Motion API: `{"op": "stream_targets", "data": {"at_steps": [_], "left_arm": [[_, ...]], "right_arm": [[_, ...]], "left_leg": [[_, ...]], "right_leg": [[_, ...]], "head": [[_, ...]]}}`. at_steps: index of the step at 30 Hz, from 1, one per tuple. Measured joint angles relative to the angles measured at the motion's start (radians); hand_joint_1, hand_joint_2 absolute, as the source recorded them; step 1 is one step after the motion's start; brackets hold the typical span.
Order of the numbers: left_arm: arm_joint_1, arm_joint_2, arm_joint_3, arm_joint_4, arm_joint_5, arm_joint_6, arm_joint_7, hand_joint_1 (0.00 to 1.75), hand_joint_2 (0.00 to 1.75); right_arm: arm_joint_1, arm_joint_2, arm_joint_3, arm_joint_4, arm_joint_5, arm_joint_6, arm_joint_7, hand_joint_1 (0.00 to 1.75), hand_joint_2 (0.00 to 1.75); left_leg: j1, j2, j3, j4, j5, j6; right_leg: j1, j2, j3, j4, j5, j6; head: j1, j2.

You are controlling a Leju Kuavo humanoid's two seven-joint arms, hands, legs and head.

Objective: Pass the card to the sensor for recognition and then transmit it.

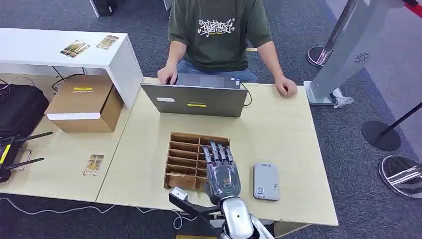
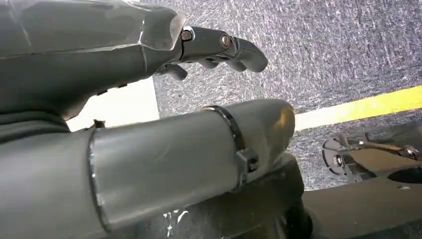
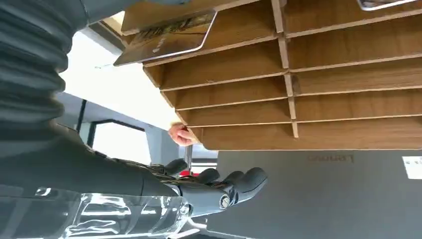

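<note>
A wooden slotted card holder [image 1: 185,160] stands on the pale table [image 1: 278,134] in front of me. My right hand [image 1: 221,169] hovers over its right-hand slots, fingers stretched forward and holding nothing. In the right wrist view a card [image 3: 166,37] leans out of one slot of the holder [image 3: 318,89], and the dark fingers [image 3: 219,186] hang apart from it. The grey sensor box [image 1: 265,181] lies flat just right of that hand. My left hand [image 2: 219,47] hangs over grey carpet with its fingers loosely spread and nothing in them.
A person sits across the table behind a grey laptop [image 1: 195,99], one hand [image 1: 286,88] resting on the table. A cardboard box [image 1: 85,103], a loose card [image 1: 93,165] and a black router lie to the left. More cards [image 1: 74,48] lie on the white shelf.
</note>
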Motion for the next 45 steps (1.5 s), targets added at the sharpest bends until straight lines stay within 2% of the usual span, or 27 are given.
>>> {"op": "stream_targets", "data": {"at_steps": [19,35,38,41,45], "left_arm": [[0.012,0.000,0.023,0.000,0.022,0.015,-0.003,0.00,0.00],[0.012,0.000,0.025,0.000,0.019,0.016,-0.002,0.00,0.00],[0.012,0.000,0.025,0.000,0.019,0.016,-0.002,0.00,0.00],[0.015,0.000,0.026,0.000,0.019,0.017,-0.002,0.00,0.00],[0.016,0.001,0.027,0.000,0.022,0.018,-0.002,0.00,0.00]], "right_arm": [[0.013,-0.031,0.002,-0.056,0.000,0.088,0.047,0.00,1.75],[0.020,-0.046,0.002,-0.089,-0.015,0.114,0.079,0.00,1.75],[0.052,-0.058,0.006,-0.123,-0.018,0.116,0.092,0.00,1.75],[0.140,-0.106,0.007,-0.161,-0.021,0.119,0.109,0.00,1.75],[0.185,-0.139,0.007,-0.204,-0.024,0.129,0.128,0.00,1.75]], "left_leg": [[0.000,0.002,0.000,0.000,0.000,0.000],[0.000,0.004,0.000,0.000,0.000,0.000],[0.000,0.001,0.001,0.000,0.000,0.000],[-0.001,-0.002,-0.002,0.000,-0.001,0.001],[-0.001,0.001,-0.001,0.000,-0.002,0.001]], "right_leg": [[0.000,0.002,-0.003,0.000,0.000,0.000],[0.000,0.003,-0.004,0.000,0.000,0.000],[0.000,0.001,-0.001,-0.001,0.000,0.000],[0.000,-0.003,0.000,0.000,-0.002,0.001],[0.000,0.000,-0.001,-0.001,-0.001,0.000]], "head": [[0.000,0.000],[0.000,0.000],[-0.002,0.000],[0.000,0.000],[0.000,0.000]]}}
